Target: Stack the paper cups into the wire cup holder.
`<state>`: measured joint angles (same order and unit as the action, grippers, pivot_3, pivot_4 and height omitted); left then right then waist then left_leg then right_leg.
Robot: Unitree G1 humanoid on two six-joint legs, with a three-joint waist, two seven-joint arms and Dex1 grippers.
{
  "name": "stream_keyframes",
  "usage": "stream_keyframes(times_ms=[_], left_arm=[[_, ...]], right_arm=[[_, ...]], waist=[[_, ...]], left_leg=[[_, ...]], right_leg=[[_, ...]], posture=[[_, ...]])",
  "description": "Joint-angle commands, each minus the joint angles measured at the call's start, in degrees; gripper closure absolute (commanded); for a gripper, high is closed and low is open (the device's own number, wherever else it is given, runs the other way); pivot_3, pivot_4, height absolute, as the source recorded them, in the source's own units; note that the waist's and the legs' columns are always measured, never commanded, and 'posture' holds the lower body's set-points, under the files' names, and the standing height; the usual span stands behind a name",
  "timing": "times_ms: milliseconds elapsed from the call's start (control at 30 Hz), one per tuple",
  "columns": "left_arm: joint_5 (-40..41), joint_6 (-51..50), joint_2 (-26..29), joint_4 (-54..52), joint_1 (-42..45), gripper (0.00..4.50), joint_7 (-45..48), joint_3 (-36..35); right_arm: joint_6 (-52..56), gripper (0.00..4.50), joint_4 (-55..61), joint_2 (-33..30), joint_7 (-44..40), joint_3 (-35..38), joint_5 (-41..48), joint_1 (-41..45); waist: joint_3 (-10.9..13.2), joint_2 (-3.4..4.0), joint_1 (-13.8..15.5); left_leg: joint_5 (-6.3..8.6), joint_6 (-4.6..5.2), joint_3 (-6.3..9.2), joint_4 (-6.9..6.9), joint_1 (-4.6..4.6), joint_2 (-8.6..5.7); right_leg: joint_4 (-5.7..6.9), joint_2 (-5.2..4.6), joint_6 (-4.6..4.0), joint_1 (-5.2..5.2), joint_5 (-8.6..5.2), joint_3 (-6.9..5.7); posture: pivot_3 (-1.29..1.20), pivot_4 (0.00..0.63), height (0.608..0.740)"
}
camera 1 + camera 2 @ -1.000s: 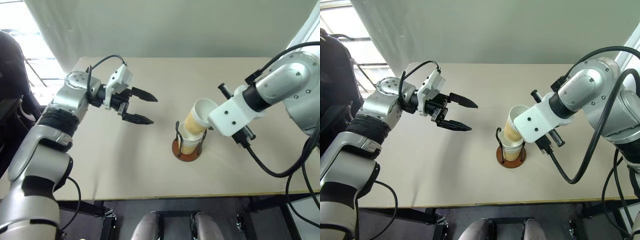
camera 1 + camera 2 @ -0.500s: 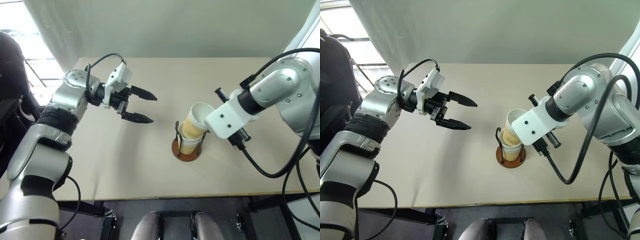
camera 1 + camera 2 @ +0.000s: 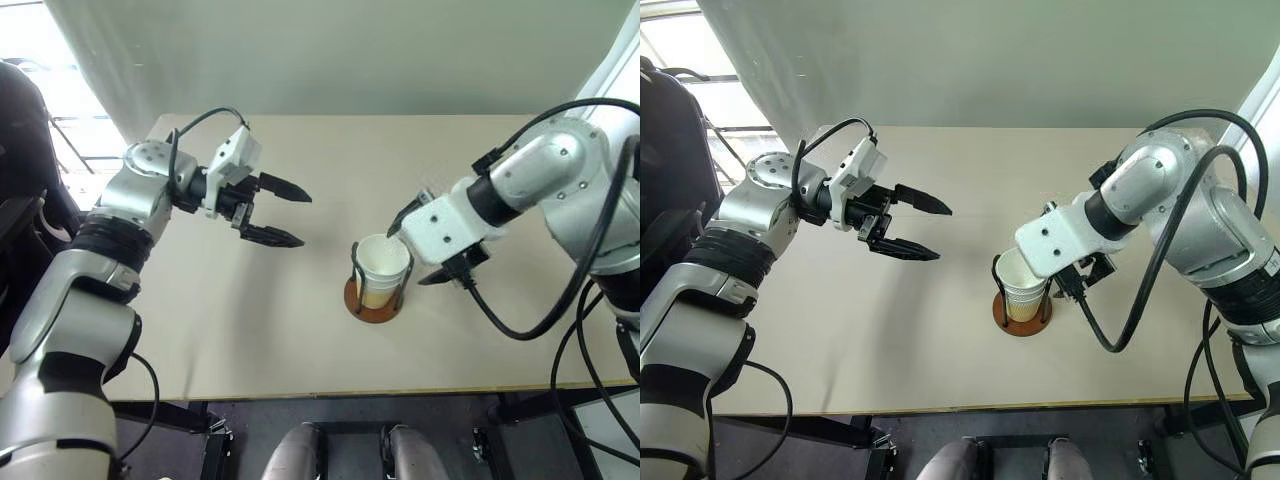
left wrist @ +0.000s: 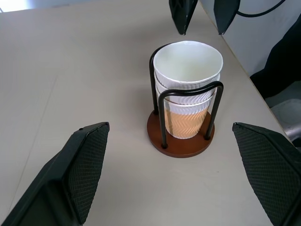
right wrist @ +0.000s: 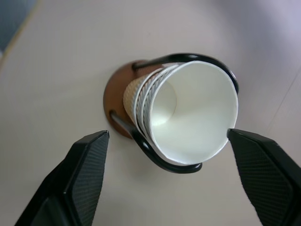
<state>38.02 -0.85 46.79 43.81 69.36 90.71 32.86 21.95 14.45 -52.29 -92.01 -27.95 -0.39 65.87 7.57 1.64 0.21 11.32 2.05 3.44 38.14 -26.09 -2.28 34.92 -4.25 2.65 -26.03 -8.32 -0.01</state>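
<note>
Item: cups (image 4: 187,70), three, nested upright in the holder (image 4: 180,141). You see three ribbed rims stacked in the right wrist view; the top rim stands just above the wire loops. The holder's brown disc sits flat on the table (image 3: 300,340), near its middle and toward your right side.

Item: right gripper (image 3: 422,243). Fingers spread wide, gripping nothing. It hangs just above and beside the cups, pointing steeply down at them. The stack's open mouth lies between the two fingers as seen along them, one pad (image 5: 82,174) on each side, and appears slightly overlapped by the right-hand fingertip.

Item: left gripper (image 3: 276,211). Fingers spread wide, empty. It is held well apart from the holder, pointing across the table toward it, roughly level.

Key relation: the stack's long axis runs vertically, and the right gripper is by far the nearer. No loose cup shows on the table, so you may judge the stacking done. Your coming move is likely a straight lift of the right arm along that axis, so the fingers do not tip the top cup.
</note>
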Motion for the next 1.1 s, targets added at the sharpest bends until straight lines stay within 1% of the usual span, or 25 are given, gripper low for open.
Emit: stream_keyframes(times_ms=[33,233,333,400,500,567,700,867,967,1100], left_arm=[[-2.67,-1.57,-0.75,1.94,2.19,0.0,1.79,-3.52],[-5.64,-4.64,-2.19,3.66,1.39,0.0,1.79,-8.78],[-7.26,-3.74,-3.78,4.36,-0.18,0.0,0.84,-13.79],[-7.94,-3.63,-5.1,4.33,-1.16,0.0,-1.87,-17.69],[-8.73,-4.02,-6.87,3.51,-2.16,0.0,-5.79,-22.74],[-9.47,-4.63,-7.8,2.87,-2.82,0.0,-8.69,-25.38],[-10.34,-3.93,-11.36,3.09,-4.32,0.0,-20.46,-31.66],[-11.17,-5.38,-12.98,-0.2,-7.27,0.0,-24.92,-35.63],[-10.85,-7.35,-13.9,-3.7,-9.72,0.0,-26.2,-36.85],[-10.87,-9.47,-15.34,-7.97,-13.29,0.0,-27.94,-37.57]], right_arm=[[5.36,0.37,-2.63,-0.58,2.86,7.76,2.53,1.3],[6.41,0.37,-12.78,-1.16,10.13,13.87,1.76,-0.96],[5.95,0.37,-22.0,0.56,18.27,18.82,1.89,-4.5],[5.99,0.37,-27.36,2.21,23.58,22.23,2.54,-7.43],[5.95,0.37,-32.01,5.07,29.46,25.65,3.57,-9.21],[4.27,0.37,-34.74,7.04,33.57,27.52,3.99,-10.14],[-1.7,0.37,-42.06,12.17,44.0,31.07,4.02,-11.84],[-3.43,0.37,-43.96,12.02,47.45,31.66,3.5,-13.02],[-1.45,0.37,-42.22,12.04,48.03,32.73,5.08,-14.51],[-0.29,0.37,-38.54,12.82,51.61,34.98,6.07,-17.19]], waist=[[0.0,0.0,0.11],[0.0,0.0,0.15],[0.0,-0.01,0.22],[-0.01,-0.01,0.3],[0.01,0.01,0.28],[0.01,0.01,0.23],[0.01,0.01,0.14],[0.01,0.02,0.15],[0.01,0.02,0.25],[0.01,0.02,0.53]], left_leg=[[-0.03,-0.05,0.0,0.0,0.0,0.0],[-0.03,-0.03,0.01,-0.01,0.03,0.0],[-0.03,-0.03,0.02,-0.01,0.03,0.01],[-0.05,-0.02,0.02,0.0,0.06,-0.02],[-0.06,-0.02,-0.03,0.01,0.04,-0.01],[-0.09,-0.07,-0.07,-0.02,0.05,0.02],[-0.1,-0.04,-0.11,-0.07,0.13,0.03],[-0.1,-0.05,-0.12,-0.06,0.12,0.03],[-0.1,-0.15,-0.12,-0.05,0.12,0.02],[-0.08,-0.2,-0.13,-0.04,0.13,0.01]], right_leg=[[-0.01,0.0,0.0,0.01,0.0,0.0],[0.01,0.0,-0.02,0.01,0.01,0.01],[0.0,-0.02,0.01,0.01,0.03,0.01],[-0.01,-0.02,0.04,0.05,0.05,0.02],[0.02,-0.03,0.21,0.0,0.15,0.04],[0.05,-0.03,0.49,-0.04,0.32,0.03],[0.04,-0.03,0.58,-0.02,0.42,0.04],[0.03,-0.04,0.57,-0.03,0.5,0.04],[0.03,-0.04,0.54,-0.03,0.52,0.04],[0.02,-0.04,0.48,0.0,0.54,0.03]], posture=[[0.0,0.15,0.74],[0.0,0.15,0.74],[0.0,0.15,0.74],[0.0,0.15,0.74],[0.0,0.15,0.74],[0.0,0.15,0.74],[0.0,0.15,0.74],[0.0,0.15,0.74],[0.0,0.15,0.74],[0.0,0.15,0.74]])
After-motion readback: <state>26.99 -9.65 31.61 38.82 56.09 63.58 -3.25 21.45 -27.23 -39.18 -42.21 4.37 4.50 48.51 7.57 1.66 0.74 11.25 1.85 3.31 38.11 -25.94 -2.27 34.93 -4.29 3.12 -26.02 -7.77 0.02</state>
